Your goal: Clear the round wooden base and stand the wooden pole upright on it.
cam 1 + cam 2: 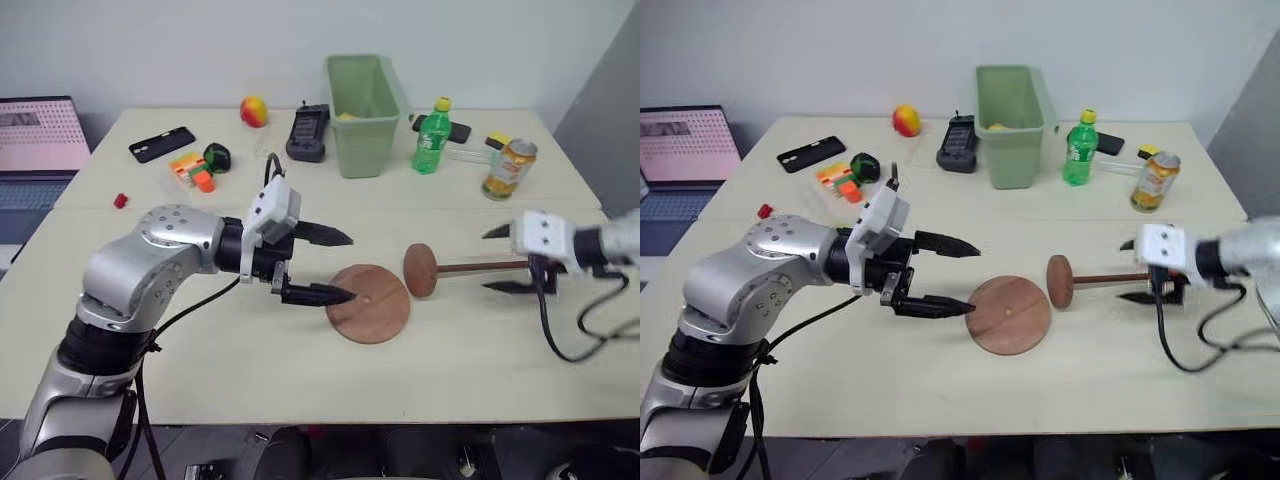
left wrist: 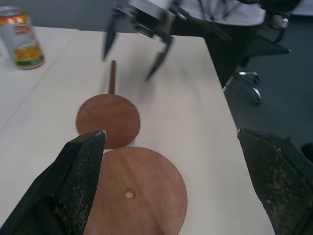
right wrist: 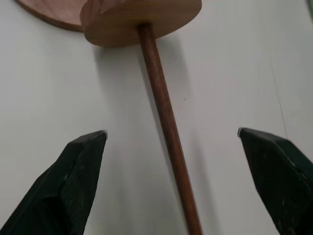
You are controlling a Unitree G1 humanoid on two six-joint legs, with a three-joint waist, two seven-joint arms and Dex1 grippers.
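Wooden base (image 1: 368, 302) already bare, mid-counter; pole (image 1: 470, 268) lies flat beside it, ungrasped. My right fingers (image 1: 508, 260) straddle its rod, spread; left fingers (image 1: 330, 265) spread too.

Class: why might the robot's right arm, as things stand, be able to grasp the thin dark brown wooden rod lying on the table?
Probably yes: the right gripper is open, its fingers straddle the thin dark brown wooden rod, and nothing lies between them.
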